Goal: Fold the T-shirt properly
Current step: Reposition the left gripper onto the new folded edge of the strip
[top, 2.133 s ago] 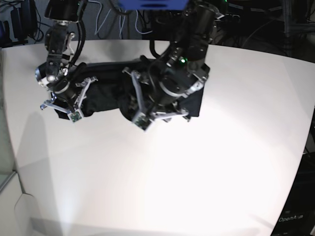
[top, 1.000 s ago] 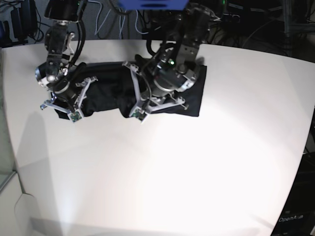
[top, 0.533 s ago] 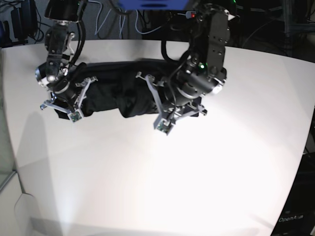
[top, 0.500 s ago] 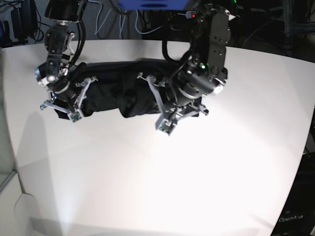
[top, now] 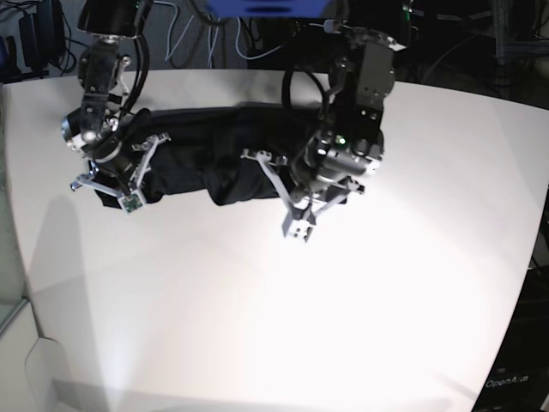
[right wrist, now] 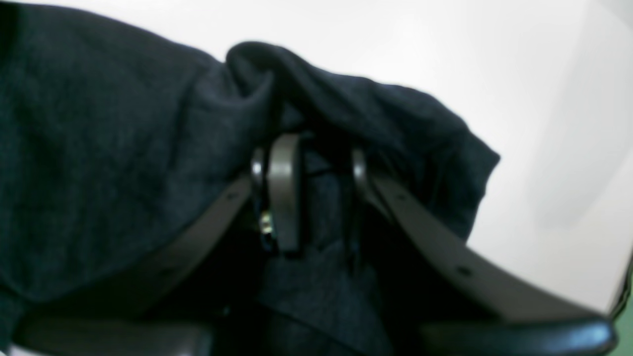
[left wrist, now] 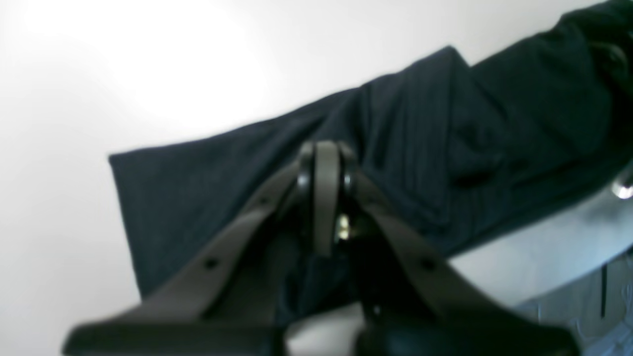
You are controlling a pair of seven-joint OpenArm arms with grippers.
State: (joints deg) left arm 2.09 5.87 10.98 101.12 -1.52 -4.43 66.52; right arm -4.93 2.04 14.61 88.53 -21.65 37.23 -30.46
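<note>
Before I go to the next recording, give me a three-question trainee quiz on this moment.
1. True or false: the left claw is shut with no cloth between its tips.
2. What does the right claw hold: A) nothing, B) a bunched fold of the T-shirt, C) a cable?
3. What surface does the T-shirt lie on?

Key: 1 true. 2 A. 3 the white table.

Two black arms with silver-grey brackets and looped black cables are seen. A green light is lit on the left arm (top: 343, 142). Grey fingers (left wrist: 324, 193) carry small holes.
</note>
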